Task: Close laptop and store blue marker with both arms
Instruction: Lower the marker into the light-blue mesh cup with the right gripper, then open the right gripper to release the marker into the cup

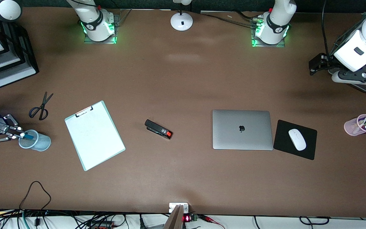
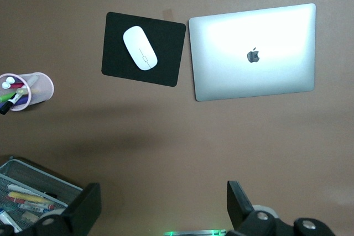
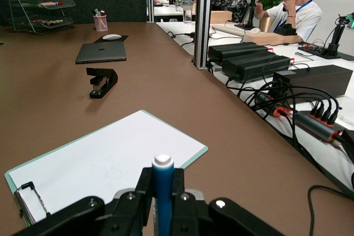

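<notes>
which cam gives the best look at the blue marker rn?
Right wrist view: the blue marker stands upright and close, pinched in the right tool, white end up. The front view shows only its small tip over the blue cup. The left wrist view doesn't show it.

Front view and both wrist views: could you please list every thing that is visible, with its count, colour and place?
laptop: one, silver, lid shut, beside the mouse pad
mouse pad: one, black, under a white mouse
stapler: one, black, between clipboard and laptop
clipboard: one, white paper
scissors: one, black
blue cup: one, right arm's end
pink cup: one, holding pens, left arm's end
blue marker: one, held over the blue cup
right gripper: shut on the marker
left gripper: open, waiting above the table
</notes>
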Controlling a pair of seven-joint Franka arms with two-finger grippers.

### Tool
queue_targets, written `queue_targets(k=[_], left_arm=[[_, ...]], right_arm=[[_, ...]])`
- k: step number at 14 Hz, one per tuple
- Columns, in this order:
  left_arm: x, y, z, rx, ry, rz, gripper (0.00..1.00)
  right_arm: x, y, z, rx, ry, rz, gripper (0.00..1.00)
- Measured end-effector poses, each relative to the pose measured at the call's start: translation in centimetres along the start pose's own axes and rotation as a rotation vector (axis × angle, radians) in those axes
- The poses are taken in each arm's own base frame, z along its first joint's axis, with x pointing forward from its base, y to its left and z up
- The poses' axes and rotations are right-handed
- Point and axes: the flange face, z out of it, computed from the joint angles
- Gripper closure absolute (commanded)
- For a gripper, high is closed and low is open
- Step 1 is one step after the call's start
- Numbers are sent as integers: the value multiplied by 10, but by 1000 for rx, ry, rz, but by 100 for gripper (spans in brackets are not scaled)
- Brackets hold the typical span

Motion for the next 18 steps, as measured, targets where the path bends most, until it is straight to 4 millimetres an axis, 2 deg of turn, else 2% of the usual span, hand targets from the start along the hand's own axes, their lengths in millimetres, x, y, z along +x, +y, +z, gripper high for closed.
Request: queue_targets(k=[6,8,9,10,11,18], left_arm=[[0,6,0,1,1,11,0],[0,6,0,1,1,11,0],[0,7,0,1,1,12,0],[0,7,-1,1,2,12,0],[0,7,-1,1,3,12,0],[9,15,1,1,28,28,0]], right_arm=[[-12,-3,-5,-9,4,16,89],[-13,-3,-6,-10,4,17,82],[-13,-3,-6,-11,4,17,62],[-13,-3,-6,-11,4,18,26],[-13,-3,-7,-11,4,18,0],[-11,-2,-9,-14,2,67,0]])
